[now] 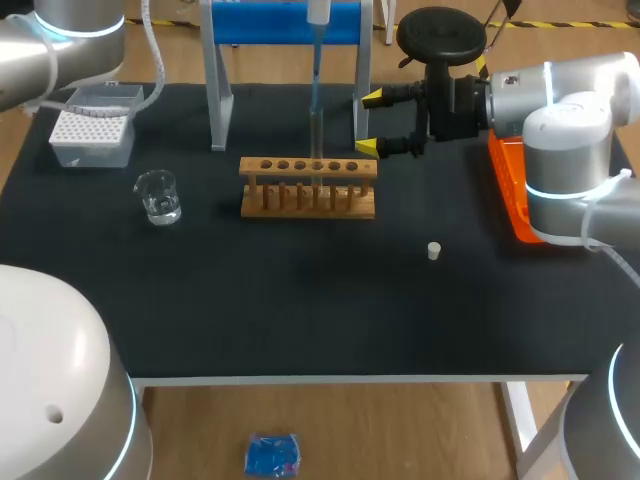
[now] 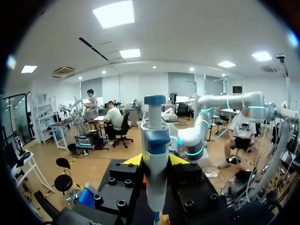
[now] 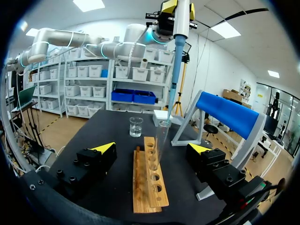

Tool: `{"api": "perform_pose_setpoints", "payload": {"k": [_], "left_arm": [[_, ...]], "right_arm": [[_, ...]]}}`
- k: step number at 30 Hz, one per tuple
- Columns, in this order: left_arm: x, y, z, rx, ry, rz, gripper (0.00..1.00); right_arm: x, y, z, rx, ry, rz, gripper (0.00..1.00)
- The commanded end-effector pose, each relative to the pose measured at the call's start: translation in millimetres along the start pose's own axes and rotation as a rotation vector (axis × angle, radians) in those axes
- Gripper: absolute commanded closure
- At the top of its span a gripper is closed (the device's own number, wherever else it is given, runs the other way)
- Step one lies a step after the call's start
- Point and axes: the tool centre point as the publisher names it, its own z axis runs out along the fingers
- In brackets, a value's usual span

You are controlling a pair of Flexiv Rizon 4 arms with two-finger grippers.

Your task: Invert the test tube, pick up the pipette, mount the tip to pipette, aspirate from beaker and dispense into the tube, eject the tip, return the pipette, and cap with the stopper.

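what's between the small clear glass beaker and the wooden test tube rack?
Nothing: the head view shows only bare black tabletop between the small clear glass beaker and the wooden test tube rack.

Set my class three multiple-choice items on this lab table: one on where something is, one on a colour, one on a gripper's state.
1. Where is the white stopper?
A. in the beaker
B. on the table, apart from the wooden rack
C. on top of the tube

2. What colour is the tray beside the right arm?
A. green
B. white
C. orange

3. How is the right gripper?
A. open, holding nothing
B. shut on the stopper
C. shut on the beaker

Key: 1 B, it lies alone on the table; 2 C, its rim is bright orange; 3 A, its yellow tips stand wide apart, touching nothing.
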Motion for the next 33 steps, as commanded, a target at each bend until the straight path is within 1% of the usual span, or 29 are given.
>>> {"api": "perform_pose_setpoints", "payload": {"k": [1, 6, 9, 12, 17, 20, 23, 27, 29, 33], "left_arm": [[5.2, -7.3, -2.5, -0.012, -0.010, 0.002, 1.00], [9.2, -15.6, -5.5, -0.027, -0.020, 0.012, 1.00], [14.2, -19.8, -11.9, -0.035, -0.036, 0.020, 1.00], [23.3, -22.7, -22.2, -0.040, -0.064, 0.026, 1.00], [47.1, -20.9, -44.5, -0.041, -0.110, 0.043, 1.00], [63.9, -15.3, -51.5, -0.050, -0.122, 0.046, 1.00], [79.7, -7.4, -52.2, -0.055, -0.124, 0.051, 1.00], [98.1, 5.2, -46.5, -0.053, -0.111, 0.068, 1.00], [105.7, 11.9, -42.8, -0.042, -0.102, 0.081, 1.00], [117.8, 25.1, -32.5, -0.030, -0.097, 0.077, 1.00]], "right_arm": [[0.4, -0.2, -0.4, 0.000, 0.000, -0.001, 0.00], [0.4, -0.2, -0.4, 0.000, 0.000, -0.001, 0.00], [0.4, -0.2, -0.4, 0.000, 0.000, -0.001, 0.00], [0.4, -0.2, -0.4, 0.000, 0.000, -0.001, 0.00], [0.4, -0.2, -0.4, 0.000, 0.000, -0.001, 0.00], [0.4, -0.2, -0.4, 0.000, 0.000, -0.001, 0.00], [0.4, -0.2, -0.4, 0.000, 0.000, -0.001, 0.00], [0.4, -0.2, -0.4, 0.000, 0.000, -0.001, 0.00], [0.4, -0.2, -0.4, 0.000, 0.000, -0.001, 0.00], [0.4, -0.2, -0.4, 0.000, 0.000, -0.001, 0.00]]}}
